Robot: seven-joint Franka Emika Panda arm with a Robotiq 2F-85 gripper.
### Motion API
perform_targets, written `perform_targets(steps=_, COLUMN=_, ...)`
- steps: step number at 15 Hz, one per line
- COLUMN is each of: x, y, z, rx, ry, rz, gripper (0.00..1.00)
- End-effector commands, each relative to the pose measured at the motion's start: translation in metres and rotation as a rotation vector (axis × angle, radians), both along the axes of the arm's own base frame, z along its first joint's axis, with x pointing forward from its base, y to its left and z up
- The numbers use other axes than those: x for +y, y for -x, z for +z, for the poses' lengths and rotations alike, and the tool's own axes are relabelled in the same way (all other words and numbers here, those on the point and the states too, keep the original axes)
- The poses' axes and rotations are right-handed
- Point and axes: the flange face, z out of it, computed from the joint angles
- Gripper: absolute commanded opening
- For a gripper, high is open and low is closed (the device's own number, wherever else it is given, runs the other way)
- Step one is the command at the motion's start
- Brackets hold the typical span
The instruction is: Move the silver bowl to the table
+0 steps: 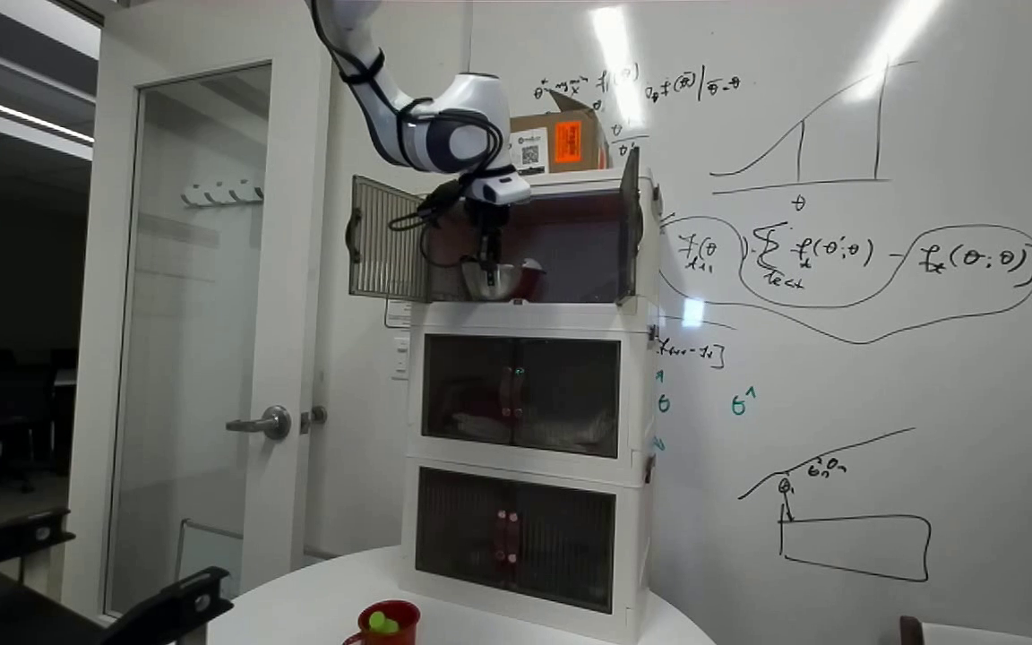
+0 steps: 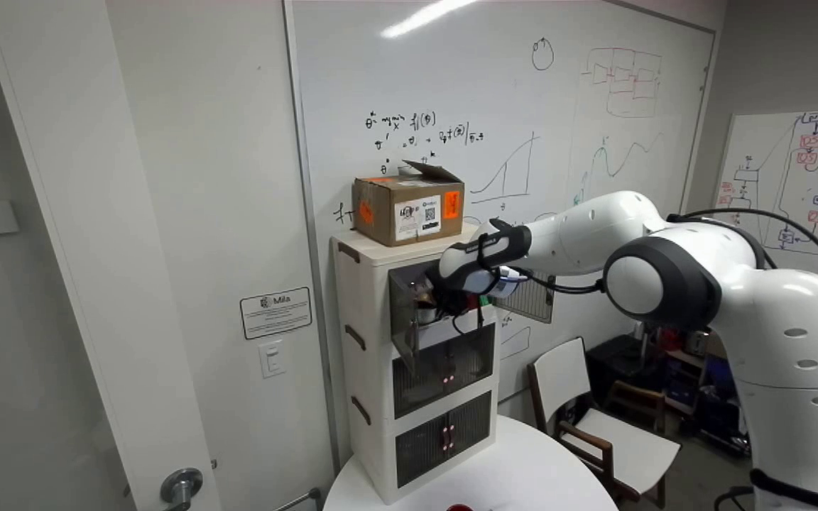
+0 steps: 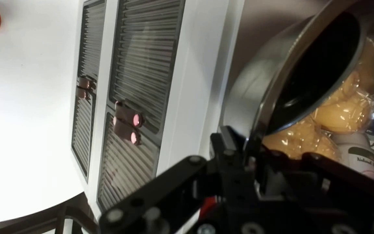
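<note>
The silver bowl (image 1: 495, 283) is at the front left of the cabinet's open top compartment in an exterior view. In the wrist view its shiny outer wall (image 3: 255, 92) faces me and its inside looks dark. My gripper (image 1: 489, 262) reaches down to the bowl. In the wrist view the gripper's fingers (image 3: 243, 146) close around the near part of the bowl's rim. The far finger is dark and partly hidden. I cannot tell whether the bowl touches the shelf. The round white table (image 1: 328, 587) stands below the cabinet and also shows in the wrist view (image 3: 28, 130).
The white three-tier cabinet (image 1: 534, 320) stands on the table, its top doors (image 1: 388, 242) swung open on both sides. A cardboard box (image 2: 409, 206) sits on top. Yellow bagged items (image 3: 342, 110) lie beside the bowl. A red mug (image 1: 391, 623) stands on the table.
</note>
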Motion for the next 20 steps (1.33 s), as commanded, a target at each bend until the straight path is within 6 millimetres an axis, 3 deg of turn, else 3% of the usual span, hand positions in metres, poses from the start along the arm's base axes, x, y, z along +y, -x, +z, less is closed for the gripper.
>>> perform_targets(steps=1, x=-0.014, y=0.037, z=0.019, rx=-0.028, ry=-0.004, rz=-0.083, gripper=0.01)
perform_targets(steps=10, x=-0.052, y=0.102, z=0.047, rx=-0.039, ry=0.115, rz=-0.235, gripper=0.01)
perform_targets(steps=18, x=-0.029, y=0.139, z=0.015, rx=0.042, ry=0.064, rz=-0.45, gripper=0.01)
perform_targets(steps=20, x=-0.026, y=0.146, z=-0.003, rx=0.072, ry=0.064, rz=-0.524, gripper=0.01)
